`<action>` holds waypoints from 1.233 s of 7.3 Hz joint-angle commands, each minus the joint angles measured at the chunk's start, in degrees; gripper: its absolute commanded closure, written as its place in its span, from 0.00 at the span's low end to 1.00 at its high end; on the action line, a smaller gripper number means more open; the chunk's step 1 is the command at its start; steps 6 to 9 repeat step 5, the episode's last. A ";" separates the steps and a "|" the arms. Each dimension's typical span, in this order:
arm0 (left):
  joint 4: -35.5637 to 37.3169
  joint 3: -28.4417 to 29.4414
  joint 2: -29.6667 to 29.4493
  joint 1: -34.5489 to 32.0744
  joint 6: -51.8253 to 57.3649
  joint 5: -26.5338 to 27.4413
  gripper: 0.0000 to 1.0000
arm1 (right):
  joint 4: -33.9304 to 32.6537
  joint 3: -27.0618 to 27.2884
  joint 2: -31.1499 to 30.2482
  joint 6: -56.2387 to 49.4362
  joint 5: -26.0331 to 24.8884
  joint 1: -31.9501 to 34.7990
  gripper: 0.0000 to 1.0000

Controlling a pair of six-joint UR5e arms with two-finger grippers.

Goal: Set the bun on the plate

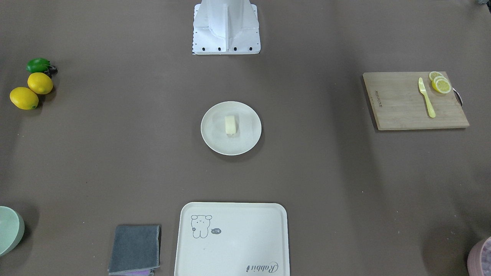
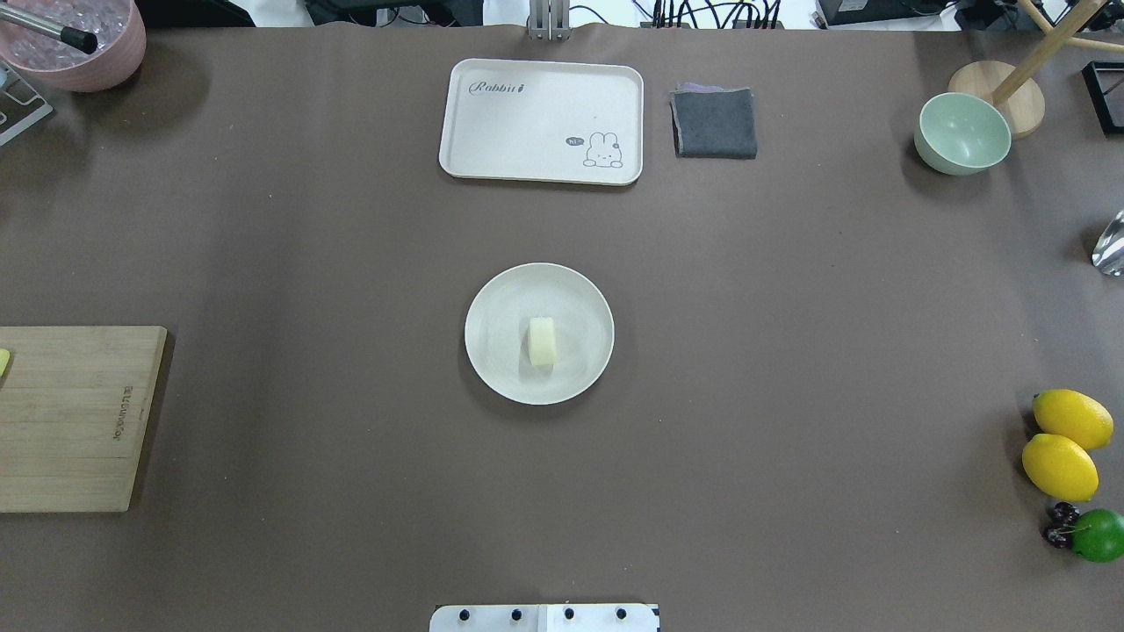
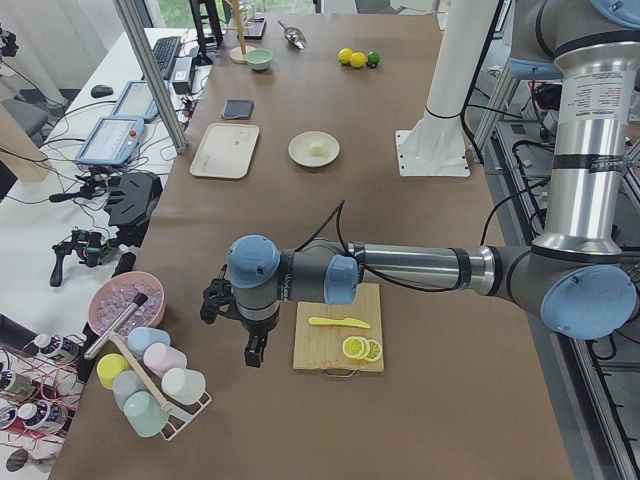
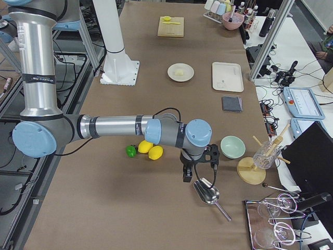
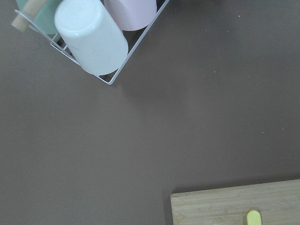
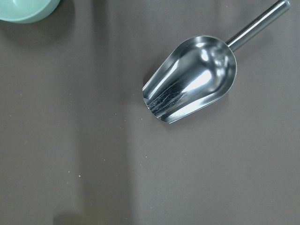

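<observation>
Resting: bun [image 2: 543, 341] on plate [image 2: 497, 307] | left gripper [image 3: 254, 357], right gripper [image 4: 187, 176] distant (jaws: cannot tell)

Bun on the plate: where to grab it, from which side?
Grip the bun across its narrow width, on the two long sides, mid-length. It lies flat near the middle of the plate, long axis pointing away from the robot, so those sides face left and right. Come straight down: the plate's raised rim would likely block a low sideways approach.

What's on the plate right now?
Only the bun, lying near the middle of the plate. The rest of the plate is bare; the patch beneath the bun is covered.
</observation>
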 commanded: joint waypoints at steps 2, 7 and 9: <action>0.00 -0.45 -0.10 0.08 -0.07 -0.15 0.02 | 0.00 0.34 -0.38 -0.06 0.08 0.09 0.00; 0.00 -0.63 0.25 0.08 0.10 -0.15 0.02 | 0.00 0.61 -0.73 0.02 0.17 0.09 0.00; 0.00 -0.63 0.25 0.08 0.10 -0.15 0.02 | 0.00 0.61 -0.73 0.02 0.17 0.09 0.00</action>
